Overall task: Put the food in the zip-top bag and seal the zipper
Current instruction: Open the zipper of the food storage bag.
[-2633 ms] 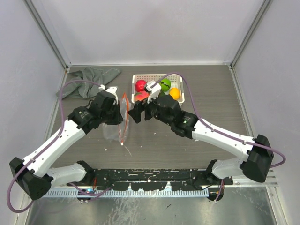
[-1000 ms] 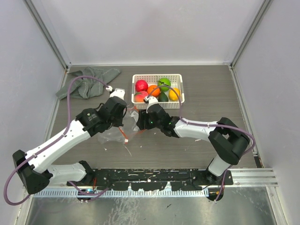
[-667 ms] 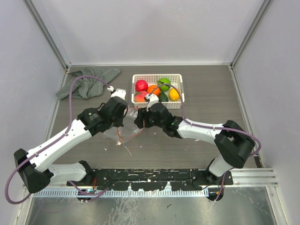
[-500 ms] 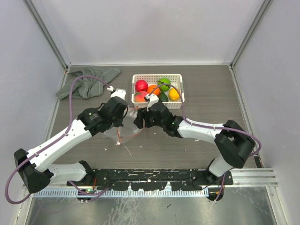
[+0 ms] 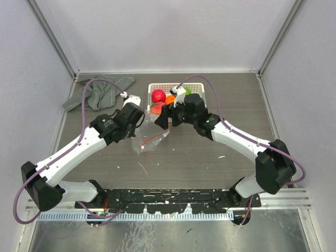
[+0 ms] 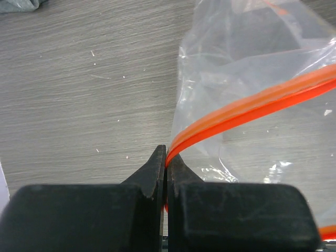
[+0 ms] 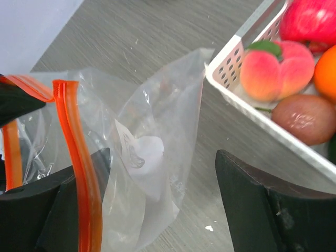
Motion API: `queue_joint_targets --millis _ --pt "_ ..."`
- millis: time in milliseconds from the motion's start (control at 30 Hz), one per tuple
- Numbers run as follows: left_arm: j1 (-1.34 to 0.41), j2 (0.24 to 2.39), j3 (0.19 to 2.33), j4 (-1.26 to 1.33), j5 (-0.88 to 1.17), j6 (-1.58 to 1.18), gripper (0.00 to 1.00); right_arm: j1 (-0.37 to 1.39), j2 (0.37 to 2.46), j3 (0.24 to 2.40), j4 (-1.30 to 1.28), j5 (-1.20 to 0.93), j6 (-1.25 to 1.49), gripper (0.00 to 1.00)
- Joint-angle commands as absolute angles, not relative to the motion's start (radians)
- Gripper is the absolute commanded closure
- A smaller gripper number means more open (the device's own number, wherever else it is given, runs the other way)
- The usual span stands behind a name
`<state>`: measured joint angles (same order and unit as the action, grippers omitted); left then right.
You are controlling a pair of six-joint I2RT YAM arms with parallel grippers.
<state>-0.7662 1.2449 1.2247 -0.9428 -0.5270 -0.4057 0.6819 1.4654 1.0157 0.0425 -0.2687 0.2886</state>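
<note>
Mouth parted, the zip-top bag (image 5: 148, 144) is held off its own edge by the left gripper (image 6: 166, 157), whose jaws are clamped shut on the zipper (image 6: 252, 107). The orange strip's long axis runs away from those tips toward the right gripper (image 7: 163, 157), which hovers over the bag's clear film with jaws spread wide, holding nothing. Both arms reach inward, elbows out, wrists nearly meeting. Just beyond the right gripper sits the white basket (image 7: 236, 65), with a peach fruit (image 7: 268, 71), a brown fruit (image 7: 302, 118), a red fruit (image 7: 313, 21) and an orange fruit (image 7: 326, 79) inside.
</note>
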Motion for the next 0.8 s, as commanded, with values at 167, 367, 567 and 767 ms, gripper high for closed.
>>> queue_joint_targets --millis 167,367,567,767 --pt "-0.725 1.235 1.289 -1.017 -0.591 -0.37 1.0 0.614 1.454 1.136 -0.014 -0.537 0.173 0.08" --pt "-0.724 1.185 1.322 -1.065 -0.589 -0.358 1.0 0.621 1.55 1.126 0.172 -0.711 0.319 0.07" --pt "-0.724 1.132 1.326 -1.069 -0.549 -0.37 1.0 0.682 1.695 1.139 0.249 -0.614 0.393 0.15" --pt "-0.723 1.107 1.258 -1.028 -0.525 -0.385 1.0 0.713 1.783 1.14 0.351 -0.557 0.483 0.15"
